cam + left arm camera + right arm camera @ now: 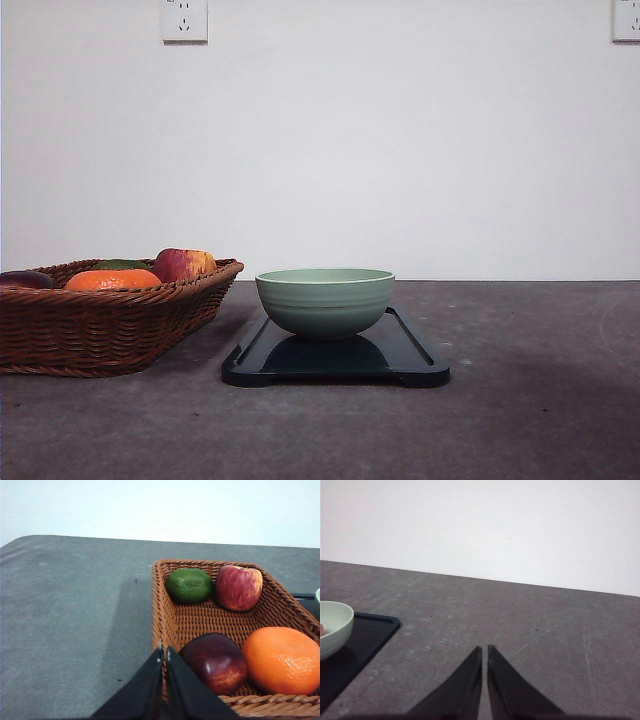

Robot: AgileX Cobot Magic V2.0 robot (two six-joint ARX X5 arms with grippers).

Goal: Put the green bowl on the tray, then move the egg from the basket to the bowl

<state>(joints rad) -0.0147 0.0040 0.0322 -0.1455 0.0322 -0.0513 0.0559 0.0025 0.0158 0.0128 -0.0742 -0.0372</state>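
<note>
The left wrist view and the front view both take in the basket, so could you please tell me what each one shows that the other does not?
The left wrist view alone shows the left gripper, its fingers shut, the basket's woven floor and the whole lime. The front view alone shows the whole green bowl standing on the tray, and two wall sockets. Both share the basket, red apple, orange, dark plum and grey table.

Left gripper (164, 652): two matte black, flat, wedge-shaped fingers tapering to narrow tips are seen. Right gripper (484, 651): the same black tapered form is noted.
</note>
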